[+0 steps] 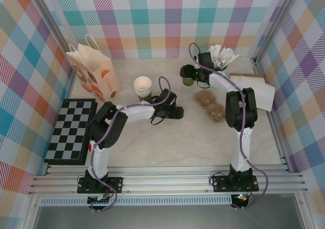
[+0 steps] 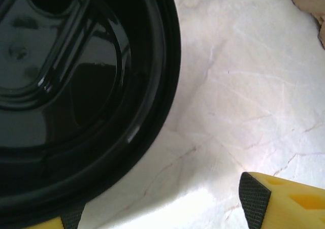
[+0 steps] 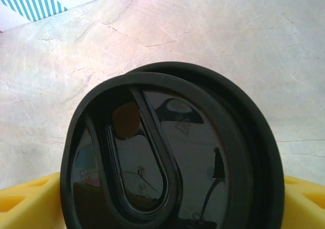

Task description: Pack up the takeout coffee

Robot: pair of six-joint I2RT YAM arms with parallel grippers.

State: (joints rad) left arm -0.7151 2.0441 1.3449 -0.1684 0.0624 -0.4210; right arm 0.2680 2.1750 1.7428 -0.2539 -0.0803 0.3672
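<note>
Lid [image 3: 167, 137] of takeout coffee [image 1: 187, 73] closest; sits back-right on desk [image 1: 167, 148], just beside sachet mug [image 1: 221, 59]. Right pincer [image 3: 172, 203] straddles it, can't tell if squeezing. Left pincer [image 2: 162, 208] spread apart. Risk: weak grip on lift, coffee tips, spills.

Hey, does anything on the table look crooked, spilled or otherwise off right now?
The round black plastic lid in the right wrist view looks askew: a second dark rim arcs out behind and right of it, so it may not sit flat. Nothing looks spilled on the pale marble tabletop.
</note>
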